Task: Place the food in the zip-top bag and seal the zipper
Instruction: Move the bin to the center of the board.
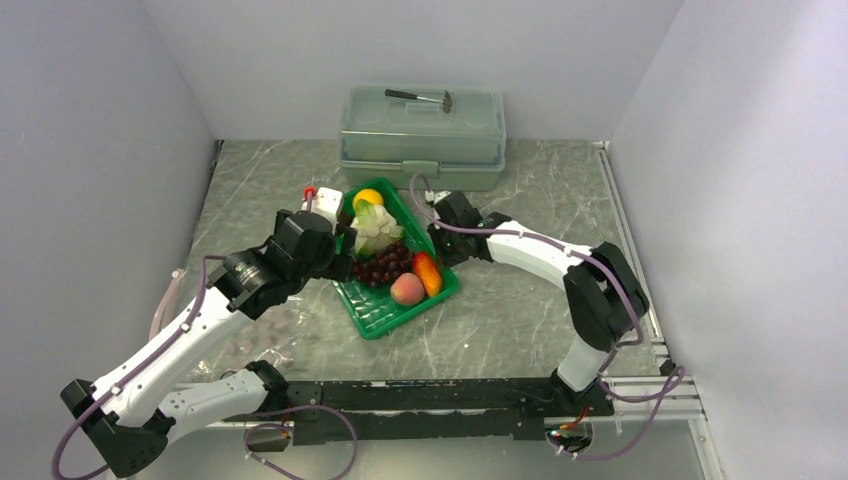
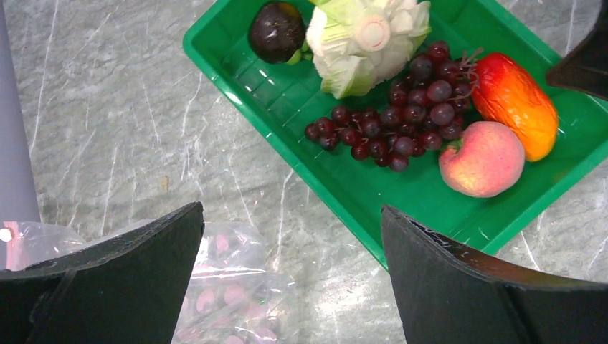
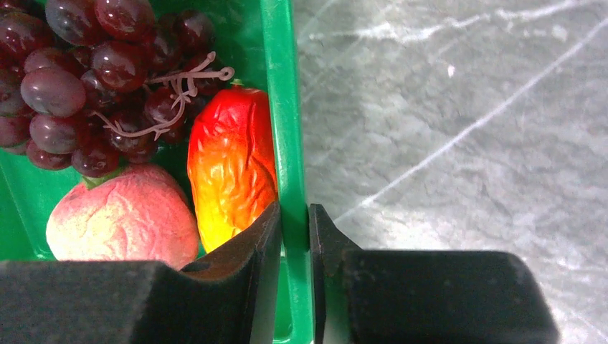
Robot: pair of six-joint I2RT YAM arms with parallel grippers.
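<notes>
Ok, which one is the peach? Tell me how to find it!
Find the green tray in the middle of the grey marble table. At its end nearest the robot's bases lies the peach, beside the dark purple grapes and a long red-orange fruit. It is the only pale pink, round ball in there.

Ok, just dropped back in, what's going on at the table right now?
The right gripper is closed on the rim of the green tray, apparently steadying it. The left gripper is open and hovers over the table beside the tray, with the zip-top bag lying below it. The grapes, the peach and the other food sit in the tray. Neither gripper holds any food.
</notes>
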